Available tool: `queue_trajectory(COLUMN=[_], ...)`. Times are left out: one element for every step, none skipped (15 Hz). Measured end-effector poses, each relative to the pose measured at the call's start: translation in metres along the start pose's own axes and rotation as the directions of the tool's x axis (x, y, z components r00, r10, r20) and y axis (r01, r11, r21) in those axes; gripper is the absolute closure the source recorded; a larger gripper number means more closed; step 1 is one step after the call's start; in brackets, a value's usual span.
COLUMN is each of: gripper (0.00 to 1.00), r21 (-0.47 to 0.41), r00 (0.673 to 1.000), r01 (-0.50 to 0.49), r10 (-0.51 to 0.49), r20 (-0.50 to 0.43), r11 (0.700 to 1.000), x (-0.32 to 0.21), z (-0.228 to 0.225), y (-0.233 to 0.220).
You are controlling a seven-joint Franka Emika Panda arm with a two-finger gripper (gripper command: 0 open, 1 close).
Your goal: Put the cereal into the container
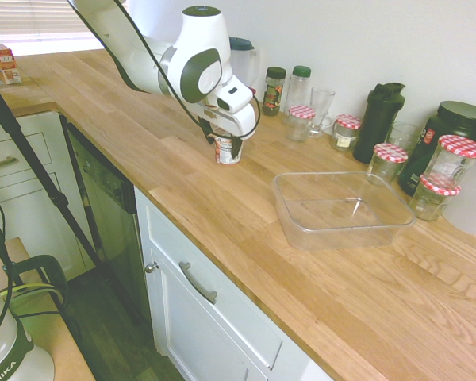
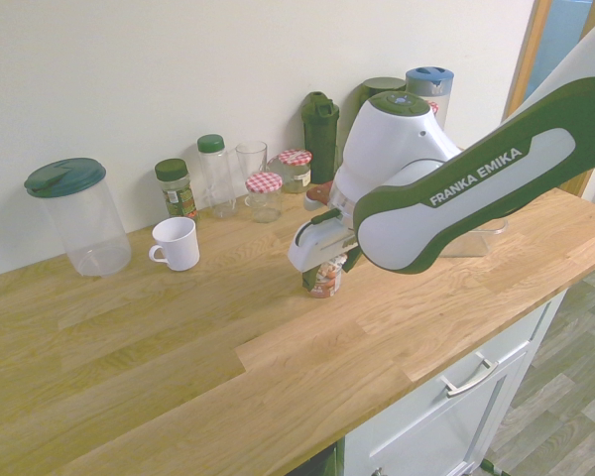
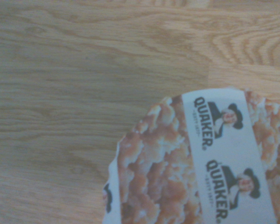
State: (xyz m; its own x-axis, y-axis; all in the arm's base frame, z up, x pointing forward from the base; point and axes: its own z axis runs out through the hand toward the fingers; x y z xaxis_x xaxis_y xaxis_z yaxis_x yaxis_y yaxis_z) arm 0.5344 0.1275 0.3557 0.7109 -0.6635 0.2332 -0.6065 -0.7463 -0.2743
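The wooden countertop [image 1: 222,198] carries all items. The cereal cup [image 1: 228,149] stands upright on the bare wood, well apart from the clear plastic container [image 1: 343,208], which sits empty further along the counter. The gripper [image 1: 225,140] is directly over the cup, pointing steeply down, its fingers spread at full width on either side of the cup's top; no grip is visible. In the wrist view the cup's lid [image 3: 205,158] shows Quaker print. Behind, along the wall, stand jars with checked lids [image 1: 390,159], a drinking glass [image 1: 320,107] and spice bottles [image 1: 274,90].
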Motion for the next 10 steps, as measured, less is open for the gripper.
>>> queue_trajectory(gripper=[0.00,1.00,1.00,1.00,1.00,1.00,1.00,1.00,1.00,1.00], r21=[0.010,0.019,0.023,0.023,0.024,0.026,0.026,0.031,0.038,0.043], r00=[1.000,1.000,1.000,1.000,1.000,1.000,0.999,0.999,0.998,0.998], r01=[0.001,0.001,0.003,0.011,0.023,0.025,0.031,0.041,0.046,0.050], r10=[-0.001,-0.001,-0.003,-0.011,-0.022,-0.025,-0.030,-0.040,-0.045,-0.048], r20=[-0.009,-0.014,-0.014,-0.015,-0.018,-0.019,-0.022,-0.029,-0.033,-0.036], r11=[1.000,1.000,1.000,1.000,0.999,0.999,0.999,0.999,0.998,0.998], x=[0.002,0.003,0.003,0.003,0.002,0.001,0.002,0.002,0.002,0.001], z=[-0.001,-0.001,0.000,0.004,0.009,0.014,0.019,0.021,0.021,0.021], y=[-0.001,-0.003,-0.005,-0.007,-0.007,-0.006,-0.005,-0.004,-0.005,-0.007])
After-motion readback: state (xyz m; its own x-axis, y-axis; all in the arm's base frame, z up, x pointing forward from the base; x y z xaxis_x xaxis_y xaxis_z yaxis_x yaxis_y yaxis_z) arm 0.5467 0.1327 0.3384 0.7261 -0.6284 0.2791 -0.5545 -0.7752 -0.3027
